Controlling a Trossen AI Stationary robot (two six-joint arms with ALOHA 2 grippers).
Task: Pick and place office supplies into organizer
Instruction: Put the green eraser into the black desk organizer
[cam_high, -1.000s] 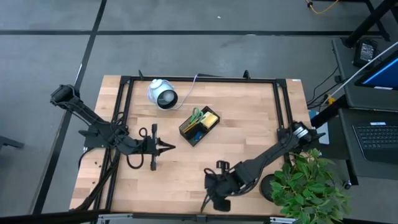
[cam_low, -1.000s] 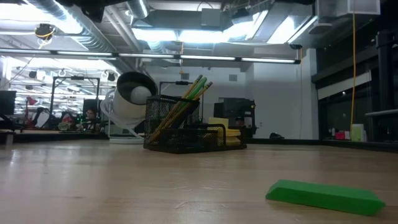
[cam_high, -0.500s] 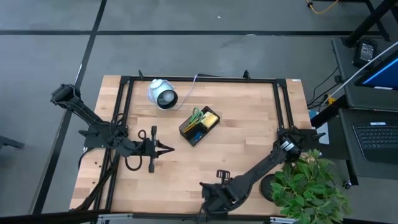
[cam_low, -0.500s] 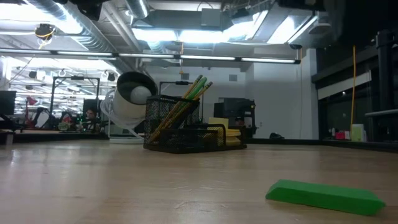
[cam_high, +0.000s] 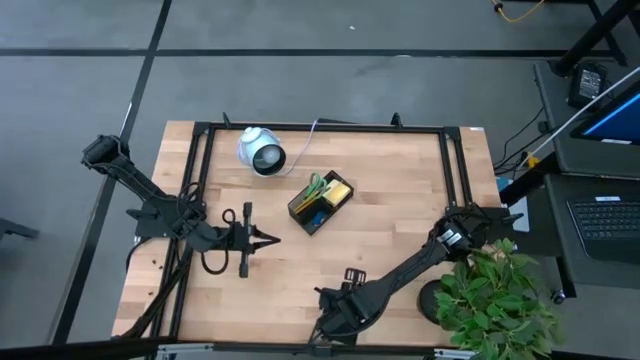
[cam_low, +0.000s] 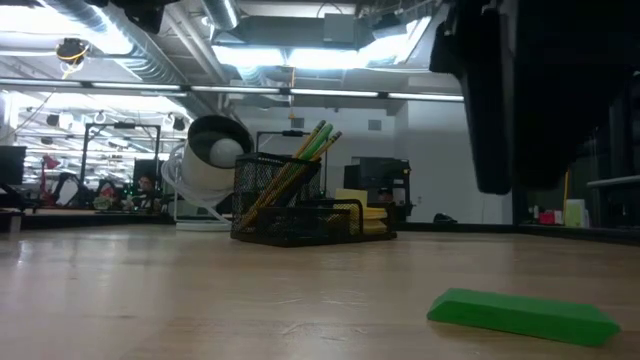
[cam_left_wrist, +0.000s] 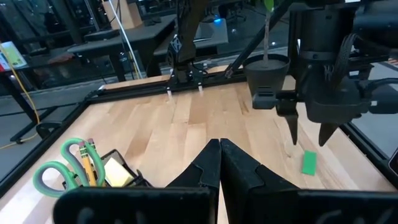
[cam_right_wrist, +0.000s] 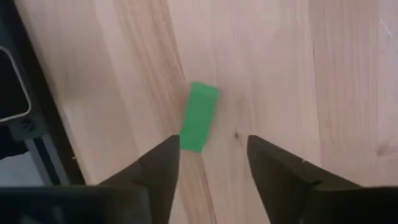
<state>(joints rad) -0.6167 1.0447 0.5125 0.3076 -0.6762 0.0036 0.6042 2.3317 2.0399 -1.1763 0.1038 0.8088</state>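
Right gripper (cam_right_wrist: 208, 163) released, fingers spread above small green block (cam_right_wrist: 199, 116) on counter (cam_high: 400, 230); left gripper (cam_left_wrist: 219, 163) clenched, empty, near organizer (cam_high: 320, 204).

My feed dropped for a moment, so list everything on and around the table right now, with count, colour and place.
organizer: one, black mesh, middle of the table.
scissors: one pair, green handles, standing in the organizer.
pencils: at least two, leaning in the organizer's tall cup.
sticky-note pad: one, yellow, in the organizer's low section.
green block: one, flat on the table near its front edge, touching nothing.
round device: one, white with a cable, at the table's back.
potted plant: one, green, off the table's right front corner.
laptop: one, on the side desk at right.
left end effector: shut, left of centre, empty.
right end effector: open, pointing down just over the green block.
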